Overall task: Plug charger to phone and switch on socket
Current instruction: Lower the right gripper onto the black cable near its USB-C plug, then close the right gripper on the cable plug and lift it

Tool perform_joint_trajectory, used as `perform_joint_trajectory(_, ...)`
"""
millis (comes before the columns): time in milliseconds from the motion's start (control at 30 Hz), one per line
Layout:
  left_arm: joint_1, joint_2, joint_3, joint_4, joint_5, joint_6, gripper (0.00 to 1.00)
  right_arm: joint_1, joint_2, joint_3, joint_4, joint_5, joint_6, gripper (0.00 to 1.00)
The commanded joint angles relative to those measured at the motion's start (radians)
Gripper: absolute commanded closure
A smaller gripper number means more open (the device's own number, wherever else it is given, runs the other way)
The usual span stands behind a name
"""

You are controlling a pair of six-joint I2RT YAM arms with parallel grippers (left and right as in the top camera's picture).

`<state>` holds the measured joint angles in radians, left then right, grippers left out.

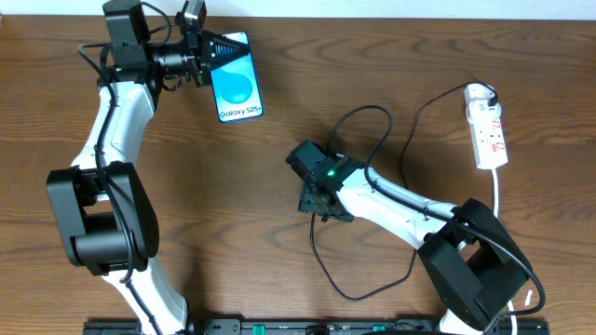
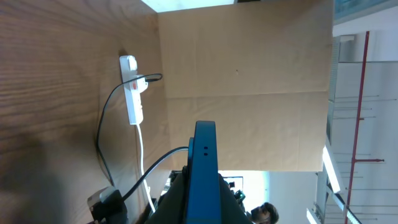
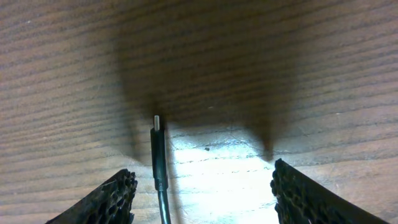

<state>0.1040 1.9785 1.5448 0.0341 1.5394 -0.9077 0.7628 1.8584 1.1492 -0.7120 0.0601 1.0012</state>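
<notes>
Indoor robotics lab or test bay, by my read: my left arm (image 1: 98,214) and right arm (image 1: 470,265) stand at a black rail (image 1: 317,327) along the edge of a wood-grain table (image 1: 242,205). A brown cardboard panel (image 2: 249,93) screens the table's right side. Past it is a bright room with a ceiling light strip (image 2: 328,168), a red pole (image 2: 360,112) and a person's head (image 2: 268,213).
</notes>
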Motion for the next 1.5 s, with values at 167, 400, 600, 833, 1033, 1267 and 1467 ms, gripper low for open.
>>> perform_joint_trajectory(167, 0.004, -0.032, -0.002, 0.005, 0.020, 0.017, 0.93, 0.006, 0.077, 0.016, -0.010, 0.046, 0.031, 0.32)
perform_joint_trajectory(400, 0.004, -0.032, -0.002, 0.005, 0.020, 0.017, 0.93, 0.003, 0.087, 0.016, -0.010, 0.047, 0.031, 0.33)
perform_joint_trajectory(600, 0.004, -0.032, -0.002, 0.005, 0.020, 0.017, 0.93, 0.003, 0.087, 0.016, -0.010, 0.047, 0.039, 0.59)
perform_joint_trajectory(833, 0.004, -0.032, -0.002, 0.005, 0.020, 0.017, 0.93, 0.003, 0.087, 0.016, -0.010, 0.047, 0.038, 0.87)
perform_joint_trajectory(1033, 0.004, -0.032, -0.002, 0.005, 0.020, 0.017, 0.93, 0.003, 0.087, 0.016, -0.010, 0.047, 0.039, 0.99)
perform_joint_trajectory(1267, 0.004, -0.032, -0.002, 0.005, 0.020, 0.017, 0.93, 0.002, 0.087, 0.016, 0.000, 0.046, 0.028, 0.99)
perform_joint_trajectory(1467, 0.005, -0.032, -0.002, 0.005, 0.020, 0.017, 0.93, -0.018, 0.074, 0.049, 0.013, -0.095, -0.133, 0.99)
